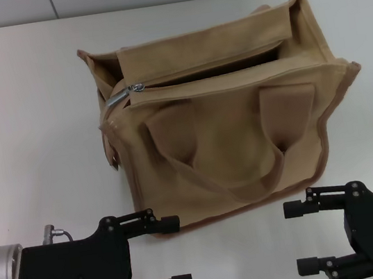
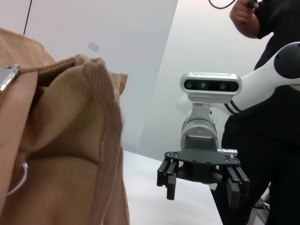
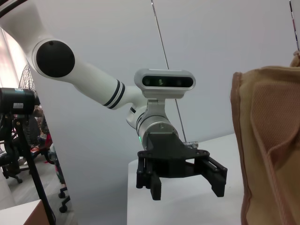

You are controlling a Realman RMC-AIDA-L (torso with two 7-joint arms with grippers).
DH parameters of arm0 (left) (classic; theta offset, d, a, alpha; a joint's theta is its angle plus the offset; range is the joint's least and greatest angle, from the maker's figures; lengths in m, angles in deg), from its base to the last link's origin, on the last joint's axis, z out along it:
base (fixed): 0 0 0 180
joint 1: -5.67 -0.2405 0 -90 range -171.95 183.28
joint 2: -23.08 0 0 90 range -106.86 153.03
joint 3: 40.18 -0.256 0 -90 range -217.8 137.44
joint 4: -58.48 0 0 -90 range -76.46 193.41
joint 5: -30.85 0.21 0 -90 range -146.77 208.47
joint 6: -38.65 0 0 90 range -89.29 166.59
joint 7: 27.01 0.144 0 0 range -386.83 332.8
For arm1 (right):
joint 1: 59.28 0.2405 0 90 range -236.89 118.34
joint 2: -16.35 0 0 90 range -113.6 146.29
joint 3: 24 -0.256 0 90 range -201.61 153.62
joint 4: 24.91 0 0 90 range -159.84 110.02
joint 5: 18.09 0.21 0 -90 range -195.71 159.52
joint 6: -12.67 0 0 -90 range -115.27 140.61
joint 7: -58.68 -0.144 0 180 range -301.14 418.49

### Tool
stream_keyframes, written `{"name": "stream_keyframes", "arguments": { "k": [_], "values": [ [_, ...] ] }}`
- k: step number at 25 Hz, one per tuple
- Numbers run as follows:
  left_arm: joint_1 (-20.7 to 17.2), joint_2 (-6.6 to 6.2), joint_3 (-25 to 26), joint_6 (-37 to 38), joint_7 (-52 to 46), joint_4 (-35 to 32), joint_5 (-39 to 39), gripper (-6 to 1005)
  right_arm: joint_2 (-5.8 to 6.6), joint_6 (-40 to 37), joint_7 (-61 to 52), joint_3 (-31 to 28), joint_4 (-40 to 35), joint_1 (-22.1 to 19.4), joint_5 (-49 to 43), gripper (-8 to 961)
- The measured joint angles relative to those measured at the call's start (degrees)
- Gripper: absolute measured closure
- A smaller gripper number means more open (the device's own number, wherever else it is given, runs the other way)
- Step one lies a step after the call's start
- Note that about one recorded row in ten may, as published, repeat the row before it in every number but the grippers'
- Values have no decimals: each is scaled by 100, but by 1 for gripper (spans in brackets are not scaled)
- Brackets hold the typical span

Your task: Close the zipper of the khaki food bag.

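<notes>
A pale white table [image 1: 19, 101] carries the khaki food bag [image 1: 229, 140], which stands upright on it near the middle

**Bag up close, other arm across the bench**

The khaki food bag [image 2: 70, 154] fills the near side, silver metal showing at its edge. Beyond it, the right gripper [image 2: 201, 185] hangs over the white bench [image 2: 145, 187], fingers spread, a person [image 2: 267, 117] behind.

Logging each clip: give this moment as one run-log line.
khaki food bag: upright on table | zipper: open, slider at bag's left end | left pincer: open, near edge, empty | right pincer: open, near edge, empty
</notes>
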Motion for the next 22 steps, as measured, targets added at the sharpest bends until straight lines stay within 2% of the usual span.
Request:
{"name": "stream_keyframes", "arguments": {
  "k": [16, 19, 22],
  "values": [
    [9, 0, 0, 14, 0, -2, 0, 180, 0, -19, 0, 0, 0, 13, 0, 195],
    [8, 0, 0, 74, 0, -21, -3, 182, 0, -21, 0, 0, 0, 14, 2, 195],
    [29, 10, 125, 437, 37, -58, -40, 185, 0, -20, 0, 0, 0, 14, 8, 195]
  ]
}}
